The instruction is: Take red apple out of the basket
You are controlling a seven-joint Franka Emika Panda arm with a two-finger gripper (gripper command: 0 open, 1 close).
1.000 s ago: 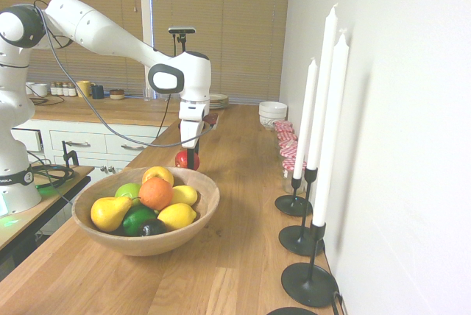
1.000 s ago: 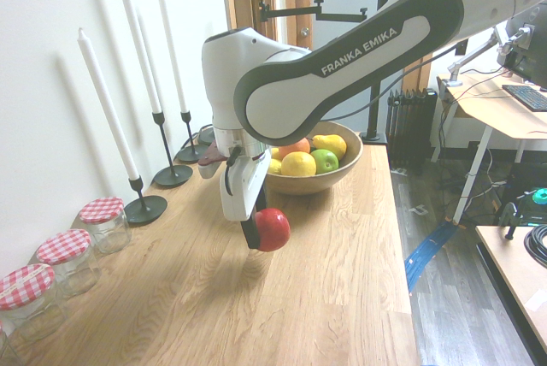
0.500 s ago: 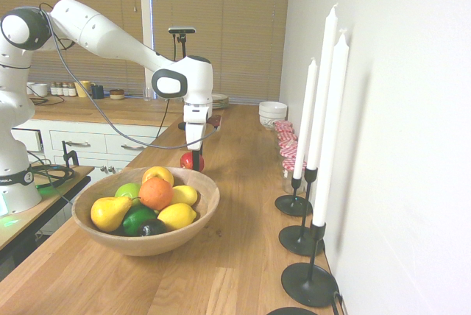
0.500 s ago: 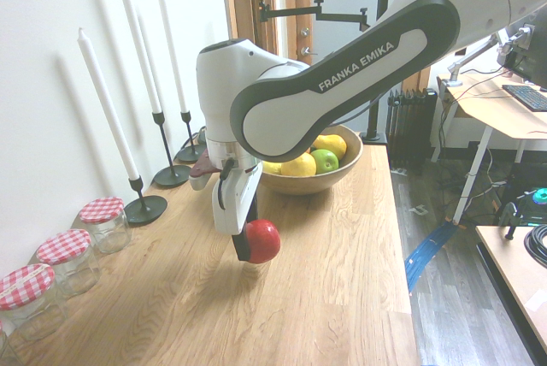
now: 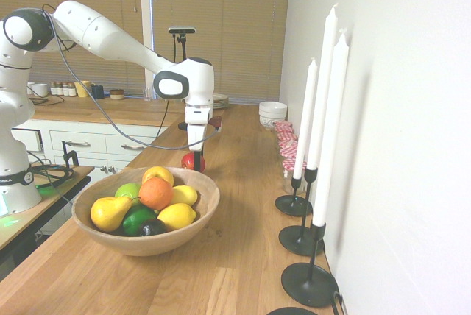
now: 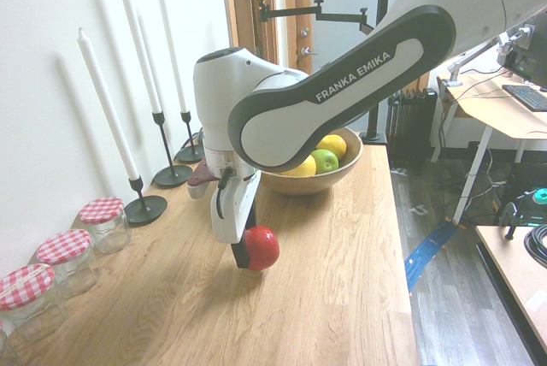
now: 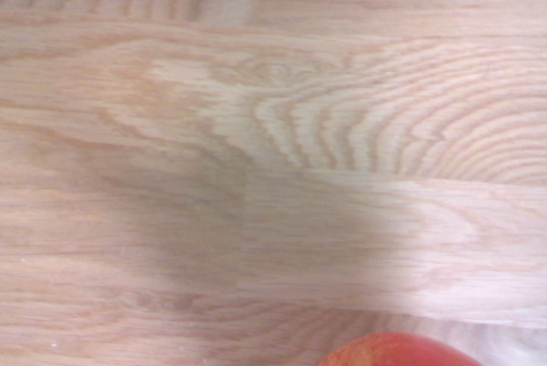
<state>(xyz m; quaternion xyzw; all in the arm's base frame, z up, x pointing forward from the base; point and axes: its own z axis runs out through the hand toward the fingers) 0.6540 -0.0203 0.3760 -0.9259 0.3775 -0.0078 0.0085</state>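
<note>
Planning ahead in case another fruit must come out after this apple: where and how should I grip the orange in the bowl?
I'd come straight down and close across the widest part of the orange. It is round and sits high on the pile in the bowl, its top exposed. A yellow fruit crowds its far side, so that side looks worst for a finger.

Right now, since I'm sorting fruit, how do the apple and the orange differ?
The apple is red; the orange is orange. The apple is in the gripper, outside the bowl; the orange sits in the bowl among other fruit. Both are round.
</note>
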